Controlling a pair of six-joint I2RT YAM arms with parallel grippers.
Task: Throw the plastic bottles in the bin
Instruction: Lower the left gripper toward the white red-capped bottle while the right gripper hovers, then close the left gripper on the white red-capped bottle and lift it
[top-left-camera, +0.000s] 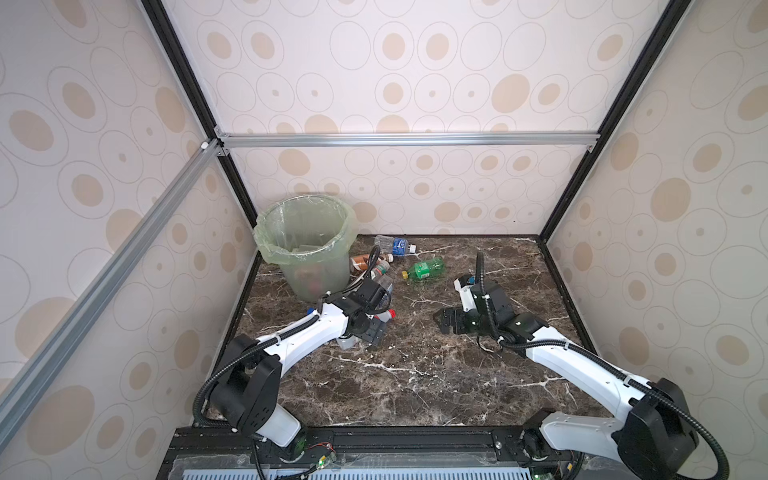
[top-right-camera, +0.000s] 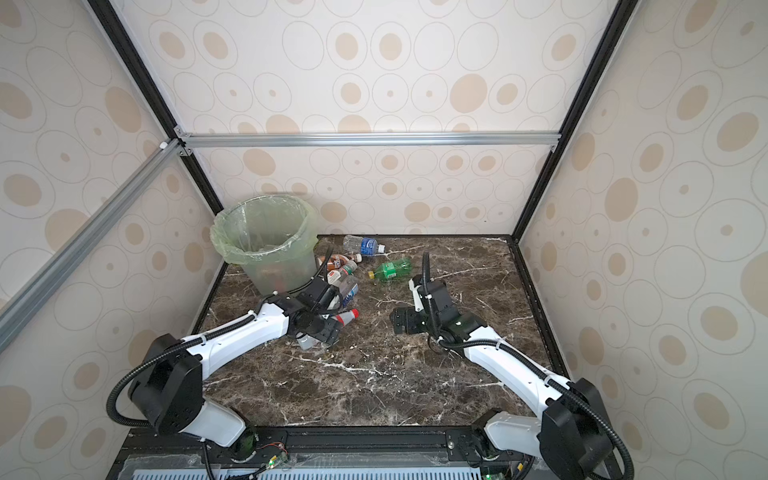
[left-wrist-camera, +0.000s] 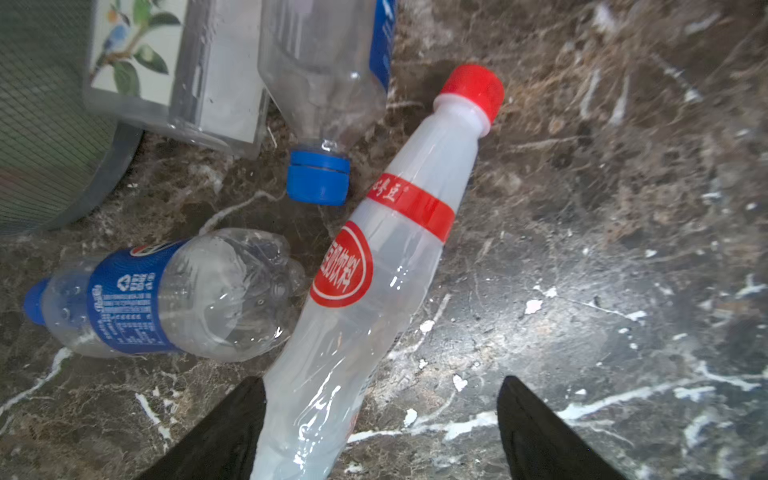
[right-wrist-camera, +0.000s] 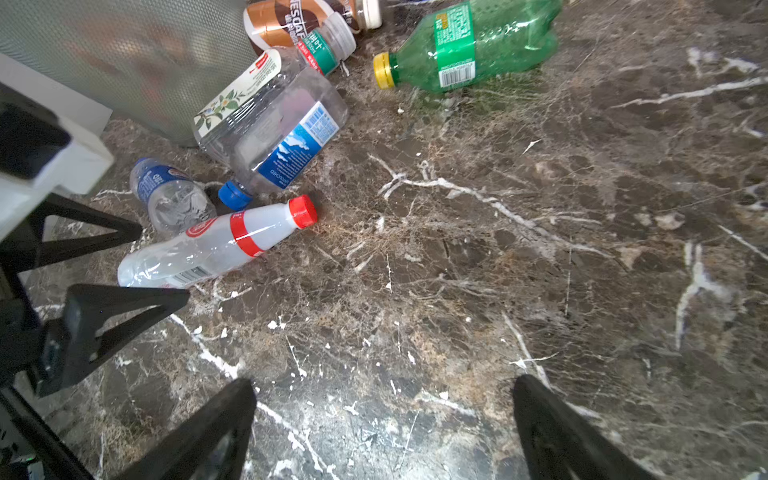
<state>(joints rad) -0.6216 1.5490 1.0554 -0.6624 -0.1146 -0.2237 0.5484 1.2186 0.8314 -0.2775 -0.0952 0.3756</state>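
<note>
1. Plastic bottles (right-wrist-camera: 274, 137) lie on their sides on the tabletop (top-left-camera: 415, 374). Most of them are crowded at the foot of the bin (top-left-camera: 320, 266), I think so that each carry is short.
2. The bin stands upright in the far left corner with its mouth open upward and its green bag folded over the rim, so a bottle can simply be dropped in. Dim reddish shapes show through its wall, but I cannot tell what they are.
3. The left pincer (left-wrist-camera: 381, 381) is released, jaws wide apart, low over the tabletop. The base end of the red-capped bottle (left-wrist-camera: 374, 270) is between them. One finger (left-wrist-camera: 232, 428) seems to touch the bottle's side and the other is apart from it, so nothing is grasped yet.
4. It probably takes the base end.
5. The right pincer (right-wrist-camera: 384, 384) is also released and empty, over bare tabletop near the middle, probably so that the crowded place is free for the other arm.
6. The green bottle (right-wrist-camera: 478, 41) lies alone, apart from the group, on the right arm's side.
</note>
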